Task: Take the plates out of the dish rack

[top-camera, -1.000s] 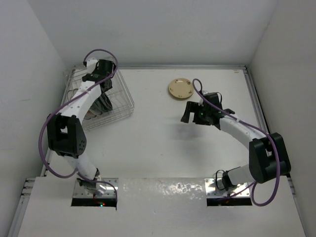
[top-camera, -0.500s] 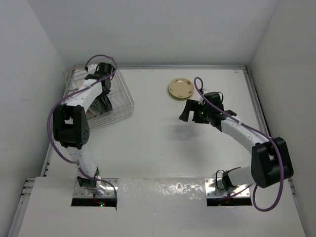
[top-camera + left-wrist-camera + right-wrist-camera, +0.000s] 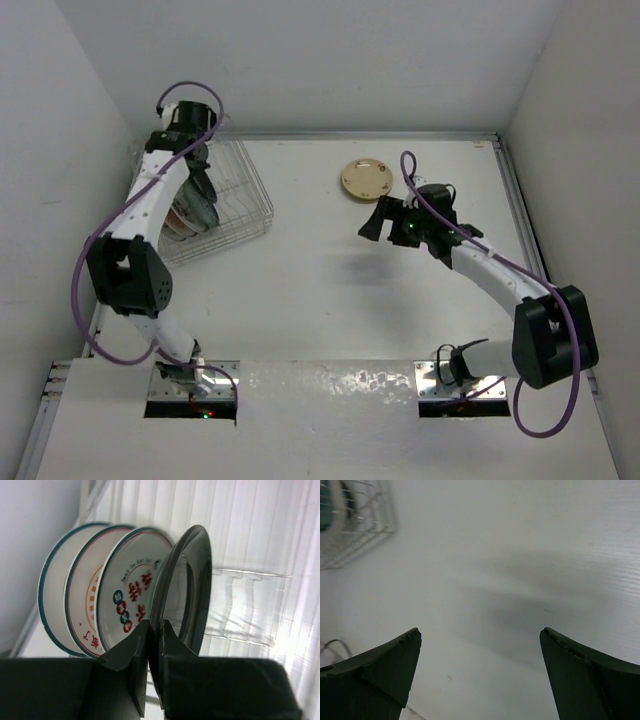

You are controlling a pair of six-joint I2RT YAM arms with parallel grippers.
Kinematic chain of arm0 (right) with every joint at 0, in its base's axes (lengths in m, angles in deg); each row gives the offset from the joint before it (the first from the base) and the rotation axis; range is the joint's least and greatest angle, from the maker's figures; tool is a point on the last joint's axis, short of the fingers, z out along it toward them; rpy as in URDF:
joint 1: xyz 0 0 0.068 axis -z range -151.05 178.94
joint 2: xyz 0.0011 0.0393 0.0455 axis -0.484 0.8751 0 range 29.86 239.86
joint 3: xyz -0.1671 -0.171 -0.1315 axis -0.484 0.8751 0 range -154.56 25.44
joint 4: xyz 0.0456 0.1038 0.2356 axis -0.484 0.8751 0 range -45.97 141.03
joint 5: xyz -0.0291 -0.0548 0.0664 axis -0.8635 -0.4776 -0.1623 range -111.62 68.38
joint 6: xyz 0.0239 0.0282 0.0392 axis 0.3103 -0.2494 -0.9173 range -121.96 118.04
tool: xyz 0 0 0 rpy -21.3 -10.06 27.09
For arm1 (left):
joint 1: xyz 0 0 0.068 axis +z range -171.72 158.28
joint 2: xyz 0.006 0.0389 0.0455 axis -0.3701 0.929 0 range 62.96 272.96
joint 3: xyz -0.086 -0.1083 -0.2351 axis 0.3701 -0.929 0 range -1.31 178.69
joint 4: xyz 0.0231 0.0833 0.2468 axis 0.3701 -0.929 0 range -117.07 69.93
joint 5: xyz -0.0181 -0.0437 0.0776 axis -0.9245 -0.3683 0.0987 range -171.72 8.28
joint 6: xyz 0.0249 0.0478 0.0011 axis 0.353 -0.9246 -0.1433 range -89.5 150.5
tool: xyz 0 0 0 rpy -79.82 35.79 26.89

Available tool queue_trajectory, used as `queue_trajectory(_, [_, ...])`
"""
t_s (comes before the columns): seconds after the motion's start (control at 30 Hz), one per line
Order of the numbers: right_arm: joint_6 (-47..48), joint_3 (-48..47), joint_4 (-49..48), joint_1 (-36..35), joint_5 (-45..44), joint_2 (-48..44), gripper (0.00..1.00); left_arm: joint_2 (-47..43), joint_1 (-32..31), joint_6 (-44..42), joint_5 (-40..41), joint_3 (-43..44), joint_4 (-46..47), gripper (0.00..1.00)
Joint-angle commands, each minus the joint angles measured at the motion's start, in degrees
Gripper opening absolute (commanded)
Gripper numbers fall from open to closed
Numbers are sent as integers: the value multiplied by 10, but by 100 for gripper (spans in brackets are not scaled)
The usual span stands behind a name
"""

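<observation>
The dish rack [image 3: 252,205] stands at the table's far left. My left gripper [image 3: 200,182] reaches into it from above and is shut on the rim of a black plate [image 3: 204,200]. In the left wrist view my left gripper [image 3: 155,630] pinches the black plate [image 3: 192,575], which stands upright. Behind it stand three white plates with teal or red rims; the nearest [image 3: 131,587] has red and teal marks. A tan plate [image 3: 366,180] lies flat on the table. My right gripper [image 3: 372,226] hovers open and empty over the table's middle, its fingers wide apart in the right wrist view [image 3: 480,645].
The rack's corner [image 3: 357,527] shows at the upper left of the right wrist view. The side wall [image 3: 60,150] stands close on the rack's left. A clear tray [image 3: 250,605] shows behind the black plate.
My left wrist has moved slightly up over the rack, and its jaws have closed on the black plate. My right gripper has drifted slightly left and away.
</observation>
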Motion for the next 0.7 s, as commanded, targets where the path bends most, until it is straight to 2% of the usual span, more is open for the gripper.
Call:
queue_trajectory(0.0, [-79, 7, -99, -4, 95, -16, 99, -100, 3, -52, -91, 42, 15, 0])
queue_trajectory(0.03, [-109, 15, -192, -4, 124, -15, 99, -132, 3, -59, -169, 34, 36, 0])
queue_trajectory(0.07, [-142, 24, -251, -4, 152, -7, 99, -151, 2, -65, -207, 19, 51, 0])
queue_trajectory(0.1, [-225, 42, -321, -5, 179, -1, 99, -167, 2, -65, -249, -17, 65, 0])
queue_trajectory(0.13, [-270, 47, -451, -9, 211, 7, 99, -200, 2, -64, -330, -37, 100, 0])
queue_trajectory(0.2, [-360, 36, -586, -23, 229, 43, 99, -244, 2, -35, -438, -109, 161, 0])
queue_trajectory(0.23, [-377, 26, -608, -30, 232, 55, 99, -257, 2, -35, -466, -131, 181, 0])
queue_trajectory(0.3, [-381, -14, -615, -55, 234, 90, 99, -286, 0, 8, -520, -202, 244, 0])
queue_trajectory(0.4, [-335, -53, -551, -87, 213, 124, 99, -317, -4, 68, -638, -289, 348, 0])
queue_trajectory(0.43, [-322, -57, -537, -91, 205, 129, 99, -322, -4, 98, -655, -323, 372, 0])
queue_trajectory(0.6, [-257, -62, -472, -101, 162, 143, 95, -330, -9, 146, -718, -375, 466, 0])
queue_trajectory(0.67, [-245, -66, -468, -103, 161, 147, 86, -328, -15, 154, -719, -392, 476, 0])
